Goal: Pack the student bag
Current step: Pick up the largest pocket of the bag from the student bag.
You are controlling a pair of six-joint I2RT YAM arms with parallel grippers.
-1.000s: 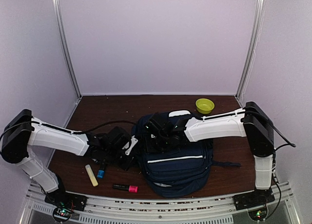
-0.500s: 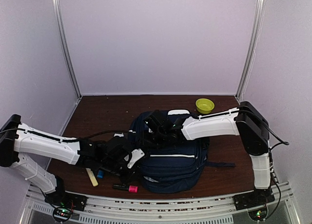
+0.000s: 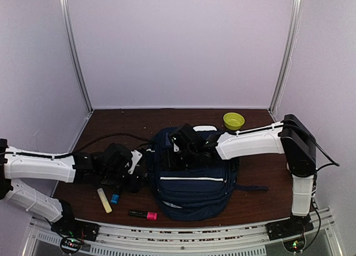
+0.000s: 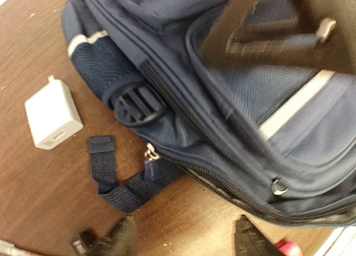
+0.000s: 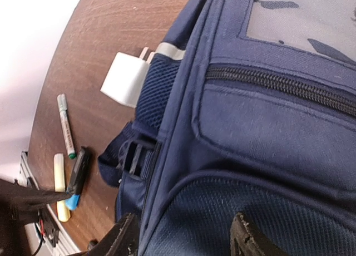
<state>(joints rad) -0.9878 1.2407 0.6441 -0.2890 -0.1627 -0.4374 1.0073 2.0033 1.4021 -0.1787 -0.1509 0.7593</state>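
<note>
Where the left end effector (image 3: 138, 171) sits low over the surface (image 3: 128, 122), its fingers wide apart and empty, the student bag (image 3: 194, 189) lies just beside it at 3 o'clock. Farther on, the right end effector (image 3: 179, 154) is on the bag's 11 o'clock corner, hard to separate from the dark fabric. Its fingers (image 5: 125, 236) stand apart over mesh, but I cannot tell whether they pinch it.

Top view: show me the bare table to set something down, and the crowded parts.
Free: the back-left table, between the rear wall and the student bag; also the strip right of the bag, nearer than the yellow bowl. Crowded: front-left, where the highlighters and the left arm lie beside the bag.
</note>
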